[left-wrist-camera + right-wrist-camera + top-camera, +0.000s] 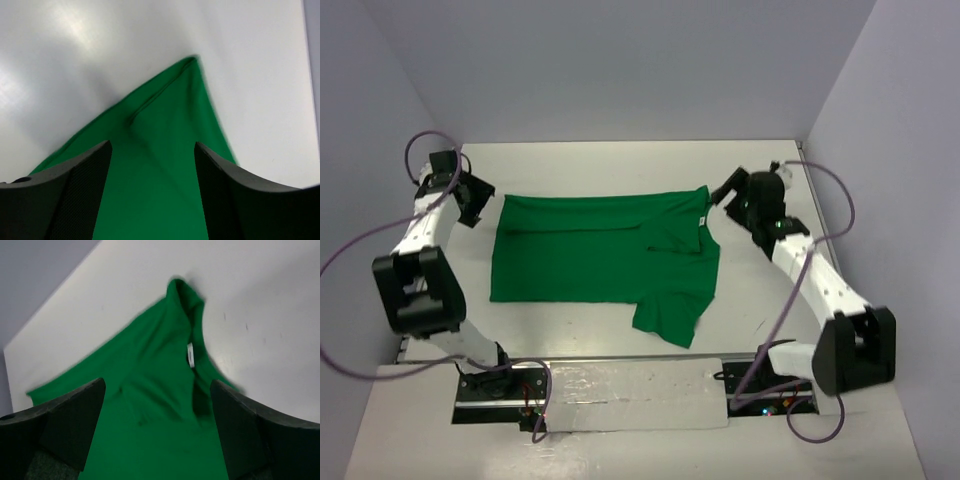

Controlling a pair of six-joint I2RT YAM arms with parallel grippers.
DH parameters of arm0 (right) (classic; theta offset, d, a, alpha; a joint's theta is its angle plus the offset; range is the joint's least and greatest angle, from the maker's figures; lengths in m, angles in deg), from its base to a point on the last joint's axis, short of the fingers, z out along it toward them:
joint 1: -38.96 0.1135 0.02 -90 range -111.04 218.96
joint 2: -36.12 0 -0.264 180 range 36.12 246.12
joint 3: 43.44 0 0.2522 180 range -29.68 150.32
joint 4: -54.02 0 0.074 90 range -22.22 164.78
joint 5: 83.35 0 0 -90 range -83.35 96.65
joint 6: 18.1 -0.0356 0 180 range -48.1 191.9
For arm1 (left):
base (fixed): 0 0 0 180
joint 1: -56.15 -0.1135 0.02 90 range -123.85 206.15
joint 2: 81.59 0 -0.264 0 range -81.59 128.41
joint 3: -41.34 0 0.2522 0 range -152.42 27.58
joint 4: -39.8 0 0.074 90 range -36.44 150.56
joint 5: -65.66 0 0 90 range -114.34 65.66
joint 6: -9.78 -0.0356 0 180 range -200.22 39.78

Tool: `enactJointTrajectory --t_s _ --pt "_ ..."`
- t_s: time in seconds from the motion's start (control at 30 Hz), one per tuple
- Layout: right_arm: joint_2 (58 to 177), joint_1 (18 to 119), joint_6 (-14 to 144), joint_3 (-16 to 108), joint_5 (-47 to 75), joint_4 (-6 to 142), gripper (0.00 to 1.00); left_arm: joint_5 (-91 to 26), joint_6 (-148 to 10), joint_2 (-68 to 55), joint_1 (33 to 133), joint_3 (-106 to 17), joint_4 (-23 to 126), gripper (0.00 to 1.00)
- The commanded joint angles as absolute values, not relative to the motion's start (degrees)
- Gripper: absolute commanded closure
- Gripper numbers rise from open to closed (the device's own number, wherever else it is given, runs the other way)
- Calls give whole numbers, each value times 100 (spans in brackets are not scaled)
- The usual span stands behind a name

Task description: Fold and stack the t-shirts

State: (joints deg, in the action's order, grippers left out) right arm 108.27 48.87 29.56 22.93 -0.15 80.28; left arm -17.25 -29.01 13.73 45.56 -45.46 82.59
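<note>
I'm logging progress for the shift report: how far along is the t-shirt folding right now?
Done: the green t-shirt lies spread on the table, and its far edge looks folded over once, with a crease running along it. In hand: nothing; the left fingers and right fingers stand open over its far corners. Left: one sleeve sticks out at the near right, so more folds remain, and nothing is stacked yet.

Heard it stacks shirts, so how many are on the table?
1. The green t-shirt lies partly folded on the table, between the left arm and right arm; another could hide underneath.
</note>
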Motion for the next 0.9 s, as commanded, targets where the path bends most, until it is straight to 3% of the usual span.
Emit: enactJointTrajectory --t_s 0.0,0.17,0.5,0.7,0.87 --pt "10082 5372 2963 865 81 8290 8 -1678 -2942 208 4464 -3030 7890 26" --pt "10044 5590 2543 193 188 8014 14 -2157 -2867 37 4499 -2074 7537 28" --pt "12040 5159 2390 1108 508 7466 9 -2305 -2827 156 4513 -1944 7436 30" --pt "12730 5135 2135 1481 567 7217 13 -2346 -2845 190 4508 -1918 7439 31" --pt "12916 5127 1885 1578 461 7148 75 -2348 -2862 123 4508 -1908 7480 31"
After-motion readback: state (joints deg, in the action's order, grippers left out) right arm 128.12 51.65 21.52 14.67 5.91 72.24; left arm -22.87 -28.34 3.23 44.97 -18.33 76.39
